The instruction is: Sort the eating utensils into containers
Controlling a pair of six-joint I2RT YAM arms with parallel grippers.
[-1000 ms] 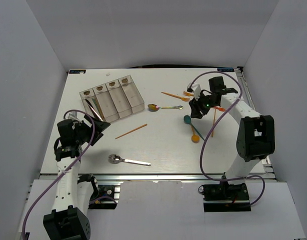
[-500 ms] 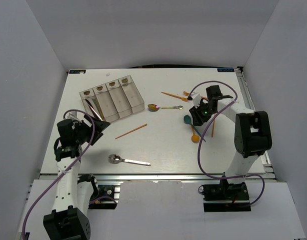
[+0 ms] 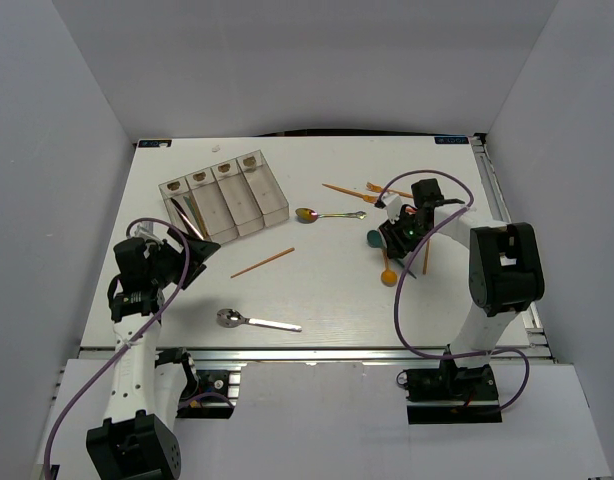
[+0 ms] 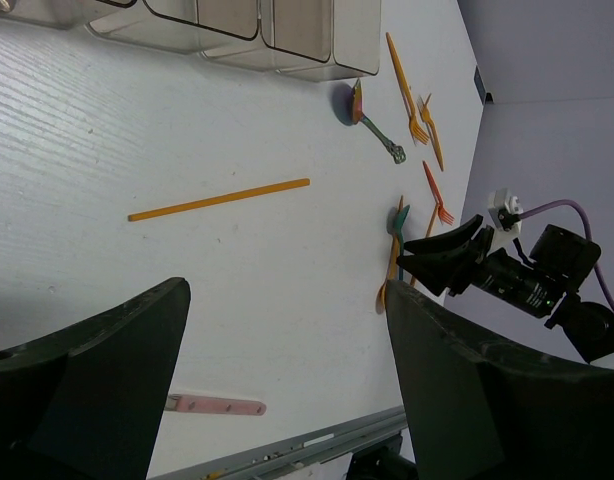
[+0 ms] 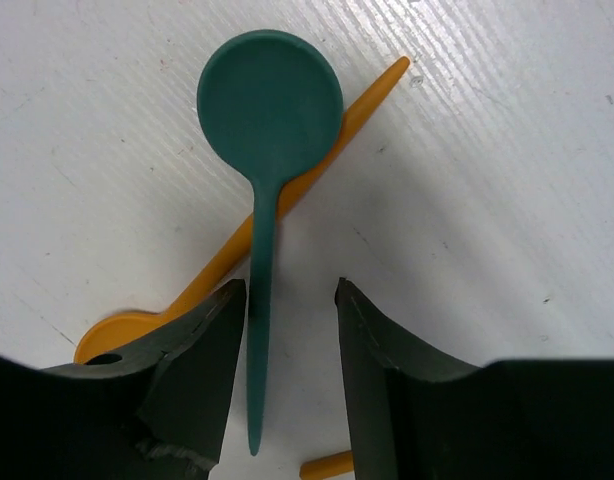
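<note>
The containers are clear bins joined in a row at the table's back left. A teal spoon lies across an orange spoon. My right gripper is low over them and open. The teal handle runs between its jaws, close against the left finger. My left gripper hovers wide open and empty at the near left. Loose on the table are an iridescent spoon, a silver spoon and an orange chopstick.
Orange forks lie behind the right gripper, and another orange chopstick lies to its right. A dark slim item rests in the leftmost bin. The right arm's purple cable loops over the near right.
The right gripper has moved toward the near edge and dropped over the teal spoon's handle, its jaws narrowing. The left arm has not moved.
</note>
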